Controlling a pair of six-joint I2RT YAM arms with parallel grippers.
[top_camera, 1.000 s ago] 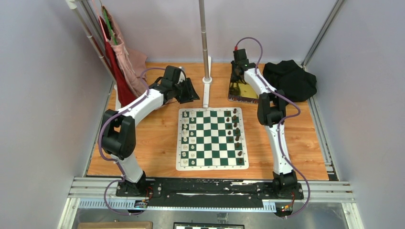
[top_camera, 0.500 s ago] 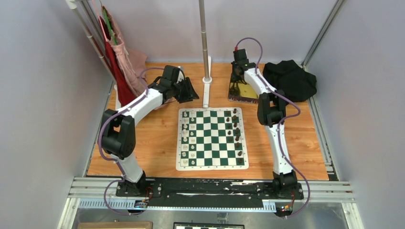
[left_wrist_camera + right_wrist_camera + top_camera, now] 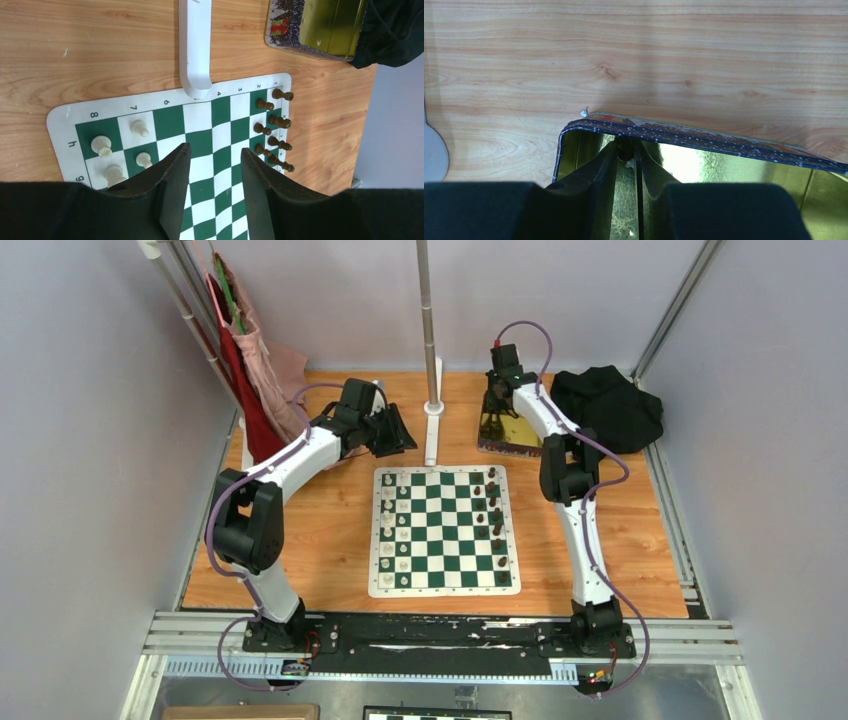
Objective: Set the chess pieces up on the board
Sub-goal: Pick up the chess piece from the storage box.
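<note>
While inside the tin (image 3: 724,141), right gripper (image 3: 626,152) pinches a chess piece (image 3: 625,146).

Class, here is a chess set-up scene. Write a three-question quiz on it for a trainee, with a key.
1. True or false: the left hand holds a cream-white chess figure.
2. Multiple choice: the right hand reaches into A) the shiny gold rectangular tin; B) a blue bowl; C) a wooden drawer.
3. Fill in: the dark brown chess pieces stand along the green-and-white chessboard's ___ side, by the robot's own sides.

Key: 1 false, it is open and empty. 2 A; the fingers pinch a small dark piece there. 3 right.
</note>
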